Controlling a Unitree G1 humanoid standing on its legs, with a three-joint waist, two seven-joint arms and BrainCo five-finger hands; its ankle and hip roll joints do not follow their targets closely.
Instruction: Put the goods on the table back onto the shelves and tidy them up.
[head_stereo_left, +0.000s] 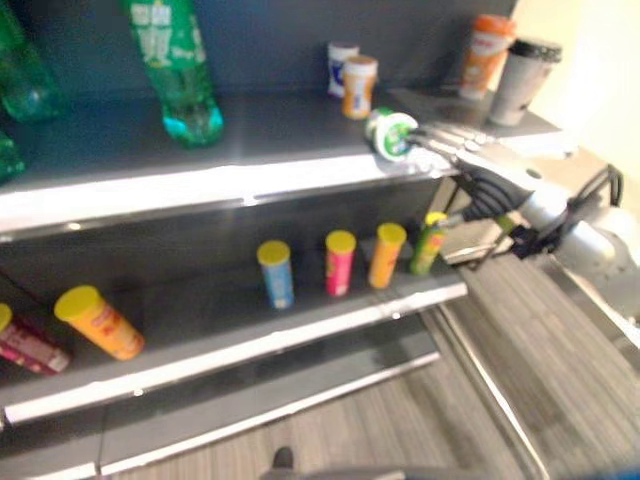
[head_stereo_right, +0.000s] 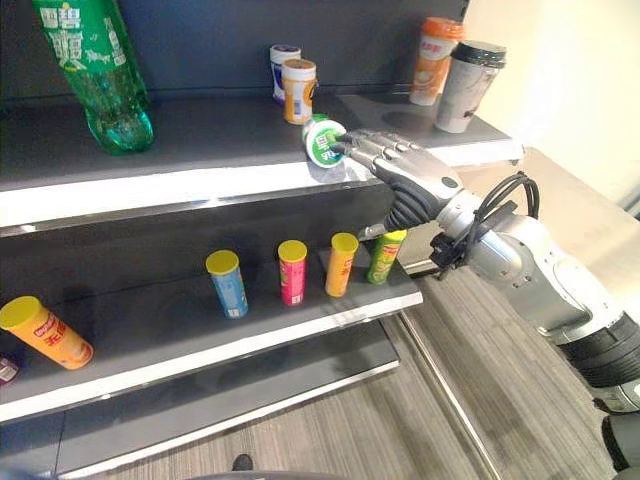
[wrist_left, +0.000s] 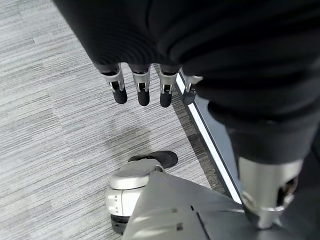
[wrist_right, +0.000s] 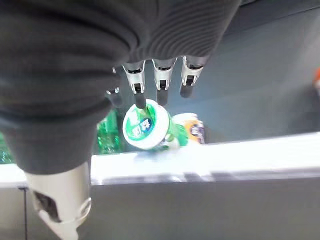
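- Green-and-white can (head_stereo_right: 324, 140) lies on its side near the front edge of the upper shelf (head_stereo_right: 200, 170), its round end turned toward us.
- Our right hand (head_stereo_right: 400, 165) reaches in over that shelf edge with fingers held straight; in the right wrist view the dark fingertips (wrist_right: 141, 102) touch the can's rim, not curled round it.
- Behind the can we see an orange can (head_stereo_right: 298, 90) and a white-and-blue one (head_stereo_right: 281, 68) standing upright near the back wall.
- Farther right on the same shelf stand an orange cup (head_stereo_right: 436, 60) and a grey cup with a dark lid (head_stereo_right: 471, 85).
- A green bottle (head_stereo_right: 95, 75) stands toward the left of the upper shelf.
- On the lower shelf (head_stereo_right: 250, 330), four yellow-lidded tubes stand in a row: blue (head_stereo_right: 227, 285), pink (head_stereo_right: 293, 272), orange (head_stereo_right: 340, 265) and green (head_stereo_right: 385, 257).
- An orange tube (head_stereo_right: 45, 332) stands upright at the left.
- Our left hand (wrist_left: 145, 85) hangs above grey carpet (wrist_left: 50, 125), fingers relaxed and holding nothing.
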